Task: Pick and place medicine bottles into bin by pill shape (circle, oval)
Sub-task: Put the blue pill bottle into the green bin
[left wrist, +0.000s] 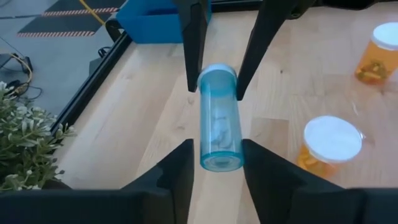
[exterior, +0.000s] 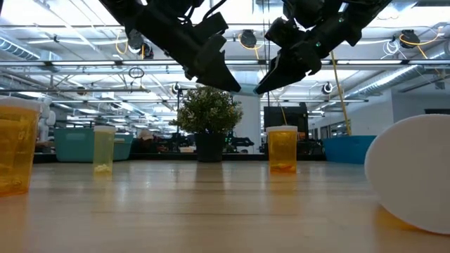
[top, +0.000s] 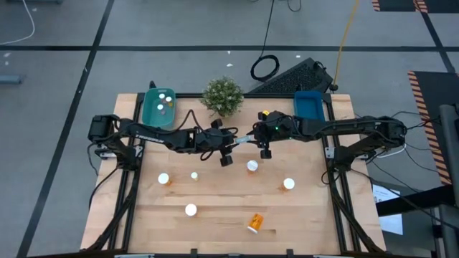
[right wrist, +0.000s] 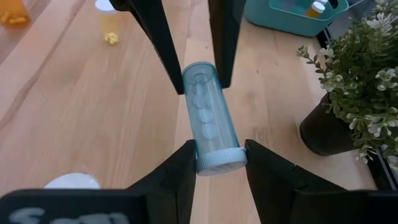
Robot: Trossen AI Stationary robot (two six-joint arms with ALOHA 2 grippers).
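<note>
High view shows you both arms meeting above the middle of the light wooden bench (top: 215, 222), just in front of the small potted green plant (top: 221, 95). Between them hangs the light blue transparent pill bottle with a white cap (left wrist: 219, 118), lying sideways in the air. Your left pincer (left wrist: 214, 163) closes on its bottom end, and your right pincer (right wrist: 219, 162) closes on the capped end, so both hold the one bottle, clear of the bench. White round pills show through its wall. Five orange pill bottles with white caps stand upright on the bench nearer you, with a sixth (top: 255, 223) lying on its side. At the far edge, the teal plastic bin (top: 158, 107) on the left holds a few bottles; the blue plastic bin (top: 310, 104) sits on the right.
</note>
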